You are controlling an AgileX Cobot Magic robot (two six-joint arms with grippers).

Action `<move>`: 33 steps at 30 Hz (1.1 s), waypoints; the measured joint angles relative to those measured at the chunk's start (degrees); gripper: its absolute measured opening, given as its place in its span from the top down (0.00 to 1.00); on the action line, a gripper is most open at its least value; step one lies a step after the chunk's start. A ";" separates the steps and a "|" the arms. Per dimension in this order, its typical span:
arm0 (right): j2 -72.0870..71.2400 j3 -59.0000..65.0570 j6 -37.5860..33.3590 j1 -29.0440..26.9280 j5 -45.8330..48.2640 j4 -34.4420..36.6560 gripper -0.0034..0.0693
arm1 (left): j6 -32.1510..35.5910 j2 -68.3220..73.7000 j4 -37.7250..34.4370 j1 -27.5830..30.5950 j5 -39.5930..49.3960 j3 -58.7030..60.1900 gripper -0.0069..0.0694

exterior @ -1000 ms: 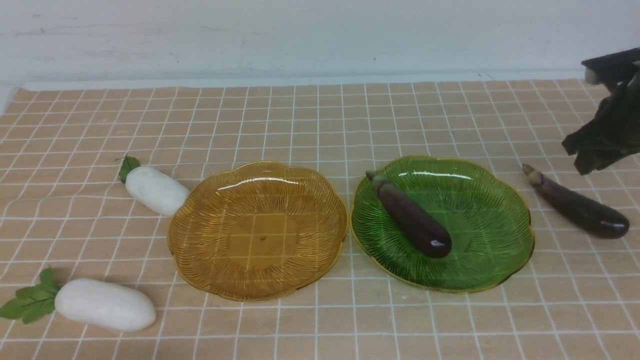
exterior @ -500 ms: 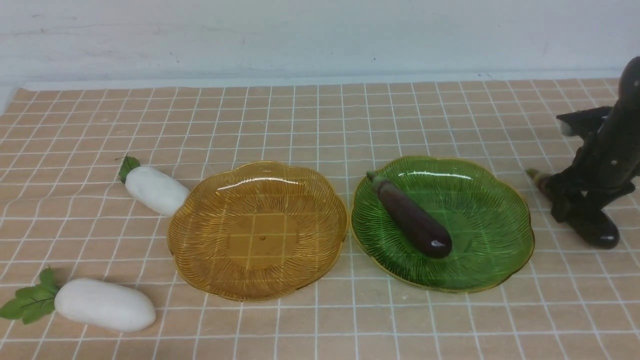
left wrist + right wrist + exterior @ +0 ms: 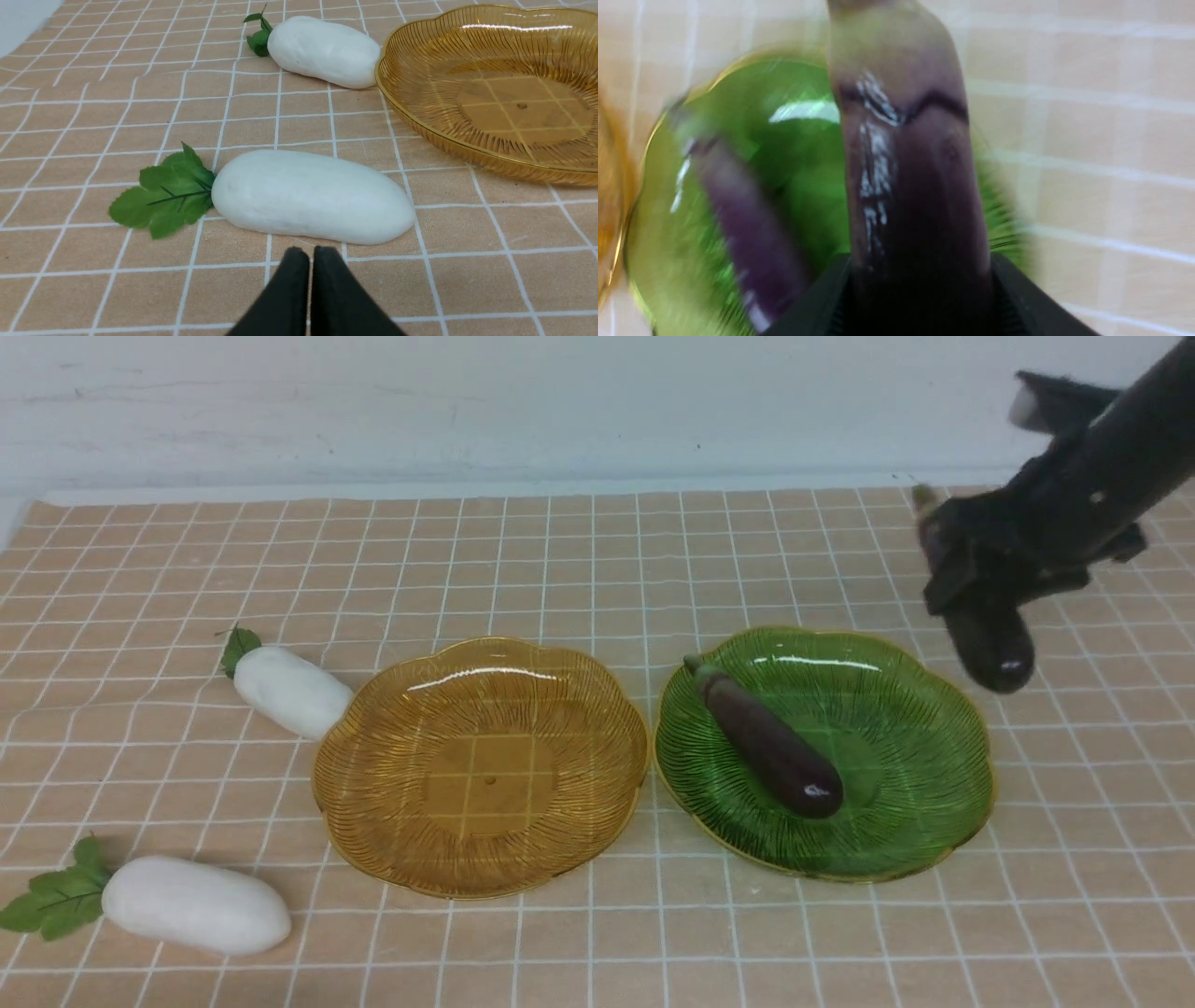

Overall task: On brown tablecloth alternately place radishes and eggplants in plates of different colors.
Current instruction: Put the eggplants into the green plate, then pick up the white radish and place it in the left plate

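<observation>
Near green plate (image 3: 938, 821), right gripper (image 3: 978, 581) clamping 1 eggplant (image 3: 995, 651) aloft

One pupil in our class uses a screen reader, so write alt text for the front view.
The right gripper holds an eggplant in the air just right of the green plate, where another eggplant lies. The amber plate is empty, and two radishes lie on the brown tablecloth to its left.

The tan grid-printed tablecloth (image 3: 560, 569) is matt woven cloth, faintly wrinkled. The amber ribbed plate (image 3: 485, 775) and the green ribbed plate (image 3: 896, 737) look like glossy translucent glass or plastic. The white oblong radishes (image 3: 196, 903) are smooth and matt. The dark purple eggplant on the green plate (image 3: 767, 742) and the held dark purple eggplant (image 3: 990, 639) shine glossy.
</observation>
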 joint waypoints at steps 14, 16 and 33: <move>6.18 1.59 5.30 13.64 0.15 -15.21 0.09 | 0.68 0.00 1.43 0.00 -0.07 0.00 0.91; 5.63 1.59 6.90 13.60 0.15 -16.09 0.05 | 1.25 0.00 2.75 0.00 -0.07 0.03 0.91; -37.45 28.80 8.16 13.60 1.38 -10.83 0.97 | -26.69 0.00 -40.76 0.00 -14.63 -0.04 0.91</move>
